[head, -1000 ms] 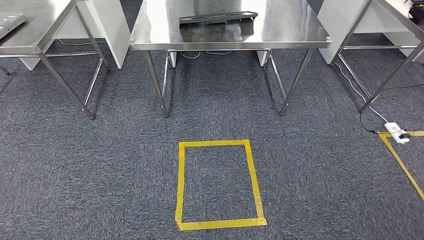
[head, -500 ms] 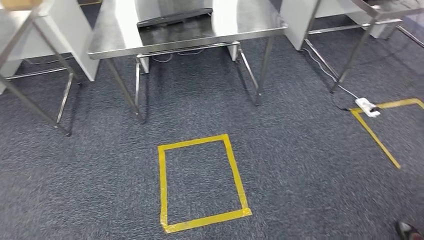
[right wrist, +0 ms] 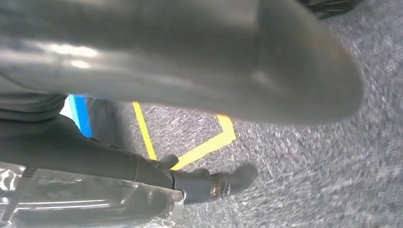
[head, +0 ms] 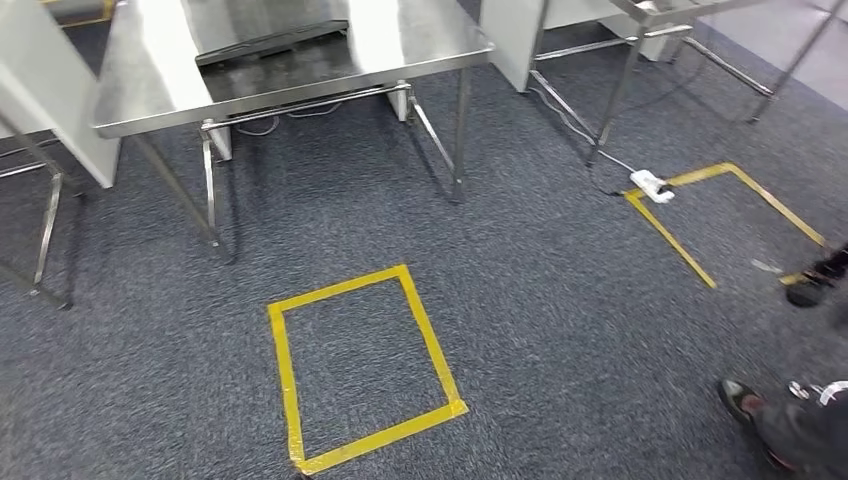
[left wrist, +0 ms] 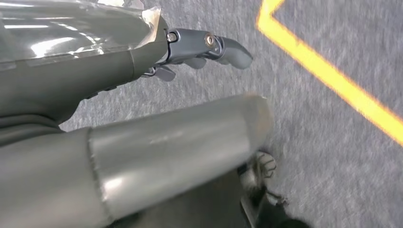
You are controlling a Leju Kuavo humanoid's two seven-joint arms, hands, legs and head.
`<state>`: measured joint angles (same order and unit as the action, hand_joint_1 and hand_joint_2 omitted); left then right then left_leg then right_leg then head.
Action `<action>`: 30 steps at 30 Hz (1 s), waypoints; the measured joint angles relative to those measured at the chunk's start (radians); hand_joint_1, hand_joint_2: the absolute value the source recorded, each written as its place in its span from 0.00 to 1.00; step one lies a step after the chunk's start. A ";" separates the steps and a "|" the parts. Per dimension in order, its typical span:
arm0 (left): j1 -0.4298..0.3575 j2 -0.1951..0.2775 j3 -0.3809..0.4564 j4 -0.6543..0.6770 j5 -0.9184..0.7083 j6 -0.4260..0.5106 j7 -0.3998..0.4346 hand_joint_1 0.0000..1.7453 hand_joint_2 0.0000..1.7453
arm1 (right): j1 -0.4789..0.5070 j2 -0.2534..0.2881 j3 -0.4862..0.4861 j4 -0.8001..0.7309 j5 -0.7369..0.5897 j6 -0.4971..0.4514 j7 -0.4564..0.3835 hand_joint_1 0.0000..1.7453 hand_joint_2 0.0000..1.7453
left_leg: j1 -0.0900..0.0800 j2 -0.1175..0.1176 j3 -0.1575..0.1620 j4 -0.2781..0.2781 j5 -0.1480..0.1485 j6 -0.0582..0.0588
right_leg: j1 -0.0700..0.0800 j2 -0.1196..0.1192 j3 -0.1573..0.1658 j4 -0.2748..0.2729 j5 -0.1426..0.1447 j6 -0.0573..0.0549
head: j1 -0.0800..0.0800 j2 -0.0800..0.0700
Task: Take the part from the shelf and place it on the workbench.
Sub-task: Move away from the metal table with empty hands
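On workbench part, view swung right, shoes entered

Three steel tables are counted: one in the middle, a second partly seen at the left, a third at the right. One black part is seen. Two yellow tape outlines are marked on the carpet. One white power strip is counted. Two shoes are seen.

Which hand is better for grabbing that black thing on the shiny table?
Left, probably: the black part sits on the steel table toward that side. Left hand and right hand hang empty.
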<state>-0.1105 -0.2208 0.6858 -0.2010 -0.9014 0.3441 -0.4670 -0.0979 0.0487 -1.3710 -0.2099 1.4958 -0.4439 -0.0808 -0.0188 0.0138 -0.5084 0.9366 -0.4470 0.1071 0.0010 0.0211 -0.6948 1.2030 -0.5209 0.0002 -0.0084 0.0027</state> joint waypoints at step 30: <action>0.002 -0.001 -0.003 0.000 -0.005 0.000 -0.003 0.00 1.00 | 0.001 -0.001 0.000 -0.002 -0.006 0.000 0.000 0.00 0.00 | 0.010 -0.008 0.005 0.020 -0.025 -0.030 | -0.020 0.000 -0.007 -0.014 0.012 0.024 | -0.004 0.000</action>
<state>-0.1086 -0.2221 0.6830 -0.2014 -0.9064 0.3445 -0.4703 -0.0966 0.0480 -1.3710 -0.2117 1.4900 -0.4441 -0.0803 -0.0087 0.0060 -0.5039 0.9567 -0.4725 0.0767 -0.0191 0.0212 -0.7014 1.1895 -0.5092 0.0242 -0.0119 0.0027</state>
